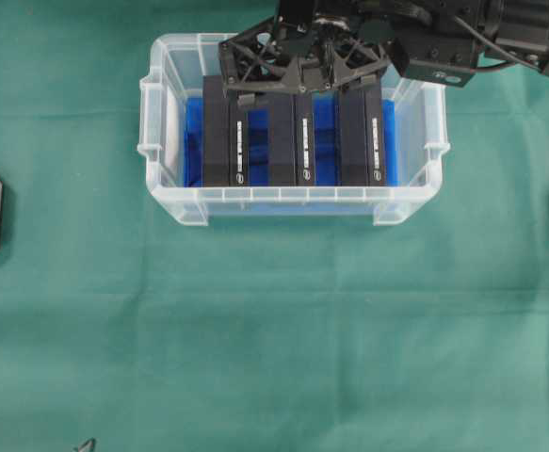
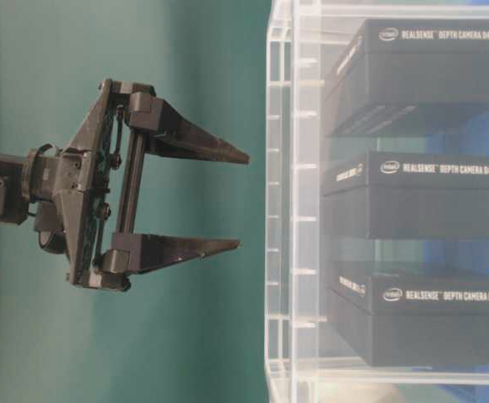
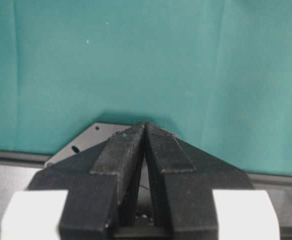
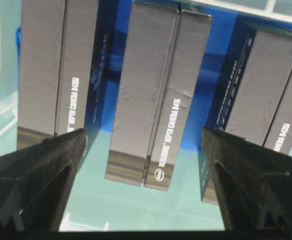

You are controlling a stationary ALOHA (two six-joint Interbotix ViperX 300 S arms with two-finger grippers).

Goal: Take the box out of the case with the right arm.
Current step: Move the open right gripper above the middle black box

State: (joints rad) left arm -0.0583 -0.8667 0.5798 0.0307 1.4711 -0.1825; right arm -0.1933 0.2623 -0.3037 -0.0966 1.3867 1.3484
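Right fingers [image 4: 35, 185] spread wide, empty, straddling the middle box [image 4: 156, 95] in the case [image 1: 175, 202]; rigid, light, smooth cardboard: pinch its long sides.

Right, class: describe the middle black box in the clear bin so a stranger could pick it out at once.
Start at the clear plastic case with a blue floor, on the green cloth. Three black boxes stand in a row inside it. The middle box has blue floor showing on both sides, and the right gripper, jaws wide open, hangs above its far end; the left box and right box flank it.
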